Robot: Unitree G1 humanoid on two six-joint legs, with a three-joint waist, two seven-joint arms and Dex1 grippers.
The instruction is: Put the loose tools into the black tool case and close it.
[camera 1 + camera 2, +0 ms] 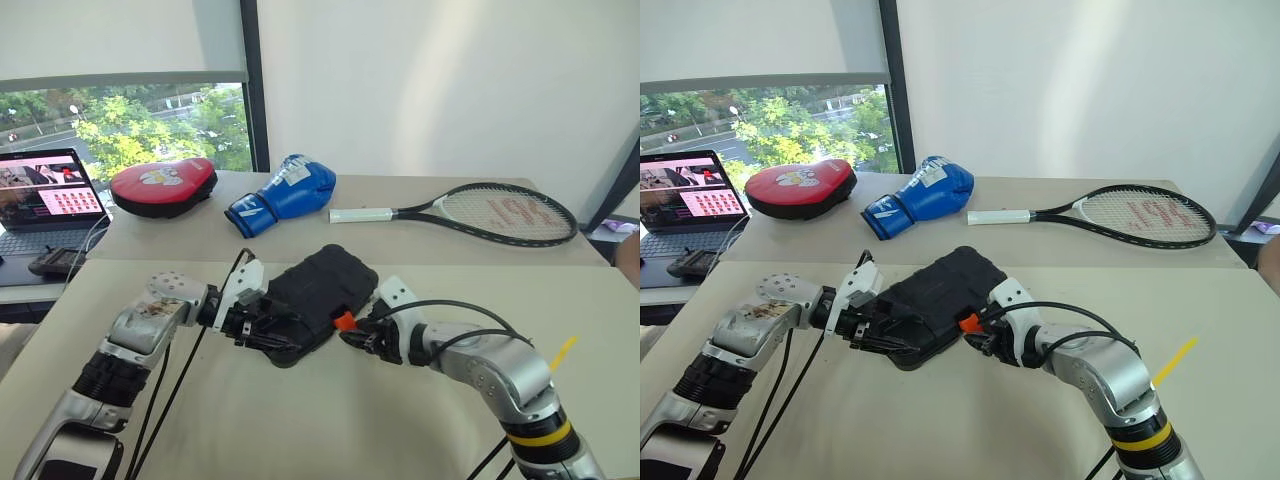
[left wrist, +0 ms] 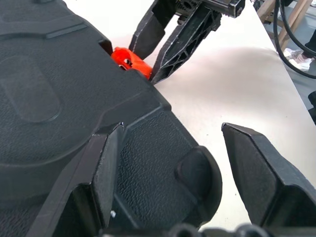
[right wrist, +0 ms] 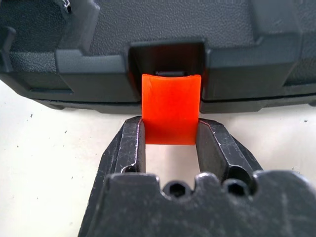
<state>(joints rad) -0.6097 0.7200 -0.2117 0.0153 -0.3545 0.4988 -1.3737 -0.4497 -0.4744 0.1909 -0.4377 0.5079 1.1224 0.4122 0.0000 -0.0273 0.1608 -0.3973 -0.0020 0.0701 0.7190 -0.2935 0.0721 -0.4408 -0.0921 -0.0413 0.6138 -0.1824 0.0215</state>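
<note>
Pinching the latch (image 3: 171,109) between the right gripper (image 3: 171,148) fingers, pressing squarely, while the left gripper (image 2: 170,163), wide open, is straddling the case (image 2: 74,89) corner

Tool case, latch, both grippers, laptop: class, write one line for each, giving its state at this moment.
black tool case: lid shut, flat on the table.
orange latch: sticking out, not snapped flat.
right gripper: fingers closed on the latch's two sides.
left gripper: open, straddling a case corner.
laptop: open, screen lit.
</note>
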